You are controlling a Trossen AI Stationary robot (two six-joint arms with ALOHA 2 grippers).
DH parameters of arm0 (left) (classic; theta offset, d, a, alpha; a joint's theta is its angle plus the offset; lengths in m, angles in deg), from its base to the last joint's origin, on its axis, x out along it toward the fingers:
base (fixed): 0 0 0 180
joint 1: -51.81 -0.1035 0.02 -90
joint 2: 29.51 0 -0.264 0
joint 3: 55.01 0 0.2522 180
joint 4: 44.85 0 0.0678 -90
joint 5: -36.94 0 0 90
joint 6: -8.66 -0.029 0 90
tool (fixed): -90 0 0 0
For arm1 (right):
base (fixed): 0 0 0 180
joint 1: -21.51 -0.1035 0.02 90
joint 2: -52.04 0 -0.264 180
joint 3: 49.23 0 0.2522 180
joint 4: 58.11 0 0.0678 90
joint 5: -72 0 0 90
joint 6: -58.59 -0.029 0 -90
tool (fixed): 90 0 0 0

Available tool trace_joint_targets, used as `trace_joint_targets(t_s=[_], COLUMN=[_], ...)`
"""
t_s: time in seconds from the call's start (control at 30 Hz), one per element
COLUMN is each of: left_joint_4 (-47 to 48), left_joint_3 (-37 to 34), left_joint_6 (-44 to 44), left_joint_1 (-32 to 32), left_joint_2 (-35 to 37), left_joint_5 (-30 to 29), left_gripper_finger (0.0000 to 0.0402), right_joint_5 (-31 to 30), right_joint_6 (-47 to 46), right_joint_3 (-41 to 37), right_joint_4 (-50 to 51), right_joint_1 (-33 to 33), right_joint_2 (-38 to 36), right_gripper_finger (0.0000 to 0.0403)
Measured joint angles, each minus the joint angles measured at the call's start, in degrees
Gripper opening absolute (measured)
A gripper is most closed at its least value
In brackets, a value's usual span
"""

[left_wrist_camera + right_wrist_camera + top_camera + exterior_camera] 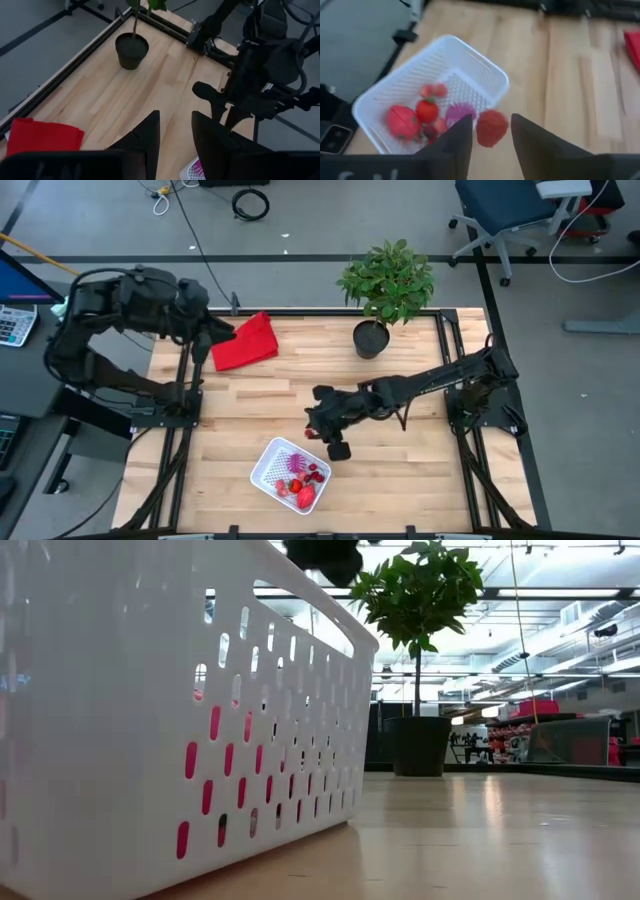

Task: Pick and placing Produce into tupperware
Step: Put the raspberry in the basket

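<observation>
The right tool [490,131] hangs just beyond the white tupperware [266,461], fingers parted, with a red strawberry [491,127] held between them. Inside lie more red fruit [402,121] and the purple ball [460,113] (spiky). The left tool [175,132], parted and empty, waits above the worktop [250,405] near the red cloth [247,341].

A blurred red strawberry [491,128] sits between the right fingers [455,145]; they hold it.
</observation>
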Motion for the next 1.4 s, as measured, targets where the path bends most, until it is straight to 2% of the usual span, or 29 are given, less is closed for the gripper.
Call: trace_joint_targets(t_s=[0.23, 0.37, 0.6, 0.83, 0.97, 1.03, 1.23, 1.4], left_joint_4=[0.02, 0.23, 4.83, 9.37, 9.73, 9.73, 9.71, 9.68], left_joint_3=[0.00, 0.00, 0.00, 0.00, 0.00, 0.00, 0.00, 0.00], left_joint_6=[-2.35, -2.99, -2.54, -2.52, -2.54, -2.56, -2.56, -2.54], left_joint_1=[0.00, 0.00, 0.00, 0.00, 0.01, 0.00, 0.00, 0.02], left_joint_2=[0.83, 0.71, 0.81, 0.72, 0.72, 0.72, 0.70, 0.70], left_joint_5=[0.00, 0.01, 0.02, 0.02, -0.24, -0.37, -1.30, -2.12], left_gripper_finger=[0.0116, 0.0120, 0.0115, 0.0115, 0.0118, 0.0118, 0.0113, 0.0117], right_joint_5=[2.78, 2.85, -3.52, -2.77, 1.38, 3.46, 4.32, 4.26], right_joint_6=[5.09, 3.03, -2.68, -3.36, -4.42, -6.25, -6.77, -9.14], right_joint_3=[0.60, 0.58, 0.54, 0.58, 0.36, 0.28, -2.47, -7.70], right_joint_4=[-4.53, -7.00, -6.50, 8.05, 17.54, 19.10, 13.82, 6.69], right_joint_1=[-3.30, -5.40, -2.98, 0.26, -0.09, -1.13, -6.33, -9.21], right_joint_2=[2.54, 6.46, 6.41, 4.39, 4.51, 4.79, 4.78, 4.79], right_gripper_finger=[0.0156, 0.0154, 0.0168, 0.0200, 0.0208, 0.0209, 0.0204, 0.0207])
